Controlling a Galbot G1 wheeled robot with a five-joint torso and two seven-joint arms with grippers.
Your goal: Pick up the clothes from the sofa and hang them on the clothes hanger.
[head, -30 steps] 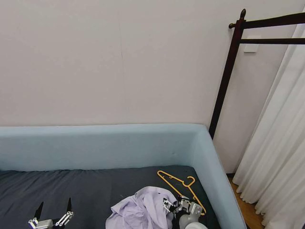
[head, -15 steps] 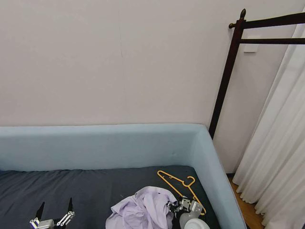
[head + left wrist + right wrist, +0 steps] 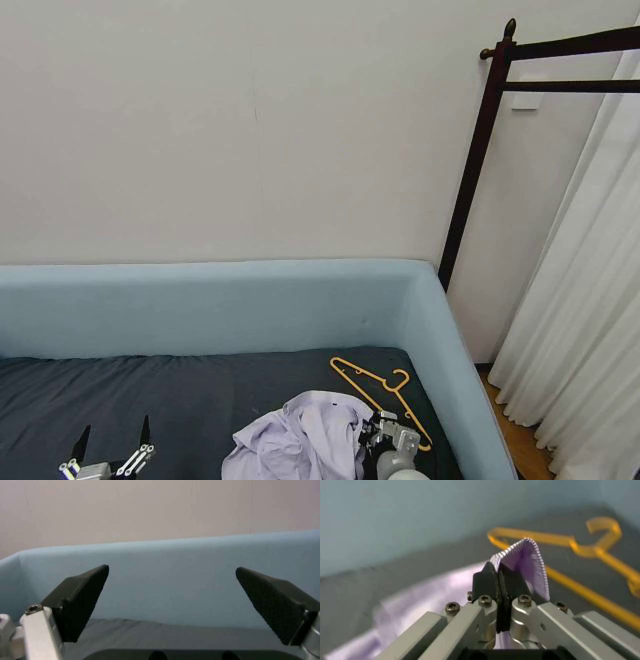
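A crumpled lilac shirt (image 3: 295, 440) lies on the dark seat of the pale blue sofa (image 3: 220, 305), near its right end. My right gripper (image 3: 365, 432) is shut on a fold of the shirt (image 3: 525, 564), its fingers (image 3: 487, 583) pressed together around the striped fabric. An orange plastic hanger (image 3: 380, 388) lies flat on the seat just beyond the shirt; in the right wrist view the hanger (image 3: 580, 547) runs behind the pinched fold. My left gripper (image 3: 113, 440) hovers open over the seat at the lower left, fingers (image 3: 80, 600) spread wide and holding nothing.
A dark wooden clothes rack (image 3: 480, 150) stands right of the sofa against the wall. White curtains (image 3: 590, 330) hang at the far right. The sofa's backrest (image 3: 190, 581) rises ahead of the left gripper.
The right gripper has sunk slightly and shifted a little and has just closed on the shirt fold. The left gripper has barely moved.
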